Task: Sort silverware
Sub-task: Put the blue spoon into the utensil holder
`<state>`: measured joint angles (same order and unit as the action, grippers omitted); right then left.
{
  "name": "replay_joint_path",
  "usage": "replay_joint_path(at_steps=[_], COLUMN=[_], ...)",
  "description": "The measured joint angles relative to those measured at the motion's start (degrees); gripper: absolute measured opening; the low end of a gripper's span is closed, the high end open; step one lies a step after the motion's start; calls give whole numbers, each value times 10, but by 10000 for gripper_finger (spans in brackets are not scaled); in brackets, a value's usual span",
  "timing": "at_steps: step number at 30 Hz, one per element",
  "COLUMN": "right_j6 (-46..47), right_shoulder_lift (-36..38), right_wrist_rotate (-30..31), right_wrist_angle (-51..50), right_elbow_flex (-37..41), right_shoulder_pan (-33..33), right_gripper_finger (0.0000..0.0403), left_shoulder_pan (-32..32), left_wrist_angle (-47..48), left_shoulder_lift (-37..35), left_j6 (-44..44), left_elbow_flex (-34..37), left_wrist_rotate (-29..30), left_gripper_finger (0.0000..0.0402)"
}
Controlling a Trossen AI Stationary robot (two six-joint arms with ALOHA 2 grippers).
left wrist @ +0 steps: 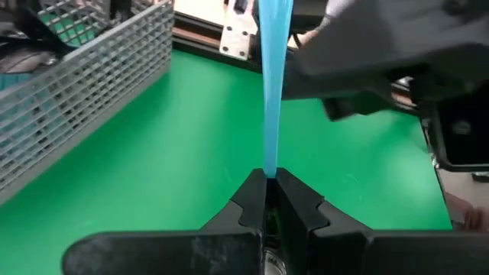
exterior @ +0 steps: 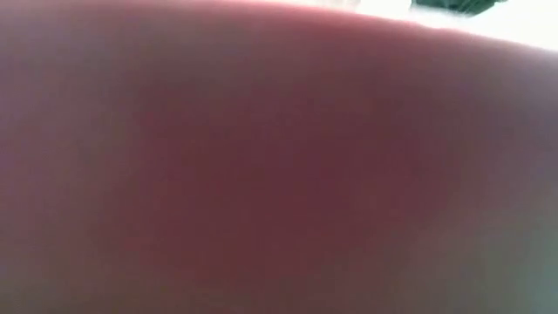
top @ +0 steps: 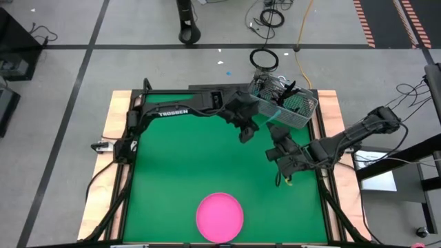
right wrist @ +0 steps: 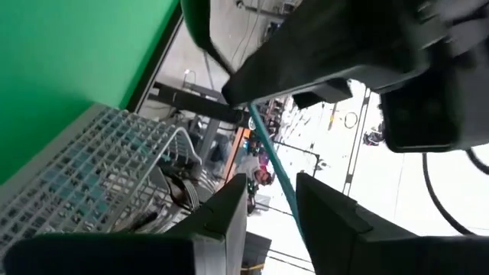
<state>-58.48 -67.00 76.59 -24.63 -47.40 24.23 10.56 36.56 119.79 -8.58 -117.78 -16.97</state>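
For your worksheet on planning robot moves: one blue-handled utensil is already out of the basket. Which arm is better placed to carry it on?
Probably the left: its claw is shut on the blue-handled utensil over the green mat. The right claw only straddles the handle.

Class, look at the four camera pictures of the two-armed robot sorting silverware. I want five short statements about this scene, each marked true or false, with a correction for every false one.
1. The left gripper is shut on a utensil with a light-blue handle. True.
2. The pink plate holds several spoons. False: nothing shows on it in the high view.
3. The wire-mesh basket sits at the far right corner of the green mat. True.
4. The low view gives a clear look across the table. False: a blurred reddish surface fills almost all of it.
5. The right gripper is over the plate. False: it is near the basket, close to the left gripper.
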Motion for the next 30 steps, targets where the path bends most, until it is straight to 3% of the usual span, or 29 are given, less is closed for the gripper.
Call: replay_joint_path(at_steps=[8,20,23,27,30], right_j6=[-37,-100,-99,-77,-20], right_shoulder_lift=[0,-17,-35,-51,-51], right_wrist_rotate=[-6,-73,-80,-77,-78], right_wrist_angle=[5,51,57,61,51], right_elbow_flex=[0,0,0,0,0], right_shoulder_pan=[-9,-49,-58,-62,-62], right_gripper_finger=[102,99,78,14,5], left_shoulder_pan=[-17,-21,-20,-20,-18], left_wrist_angle=[2,8,23,20,20], left_shoulder_lift=[0,5,6,6,6], left_j6=[3,0,4,55,103], left_elbow_flex=[0,0,1,1,1], left_wrist_rotate=[33,35,35,40,42], left_gripper_finger=[17,17,17,19,30])
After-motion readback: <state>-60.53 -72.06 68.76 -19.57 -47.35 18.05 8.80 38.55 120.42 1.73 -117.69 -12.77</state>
